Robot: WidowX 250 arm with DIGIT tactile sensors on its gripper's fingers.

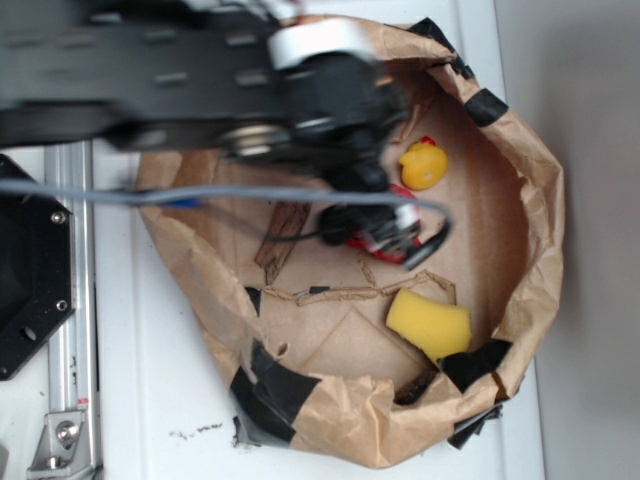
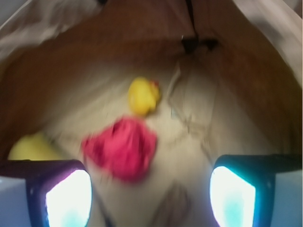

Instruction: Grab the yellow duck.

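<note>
The small glossy yellow toy duck (image 2: 143, 96) lay just beyond the crumpled red cloth ball (image 2: 121, 148), ahead of the spread, empty hand (image 2: 150, 189)

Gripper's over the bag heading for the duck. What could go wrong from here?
1. The red cloth ball sits between the open gripper and the yellow duck; closing early would likely grab the cloth instead.
2. The yellow sponge is the same colour and could be mistaken for the target.
3. The duck lies near the paper bag wall, so a finger might snag the paper.
</note>
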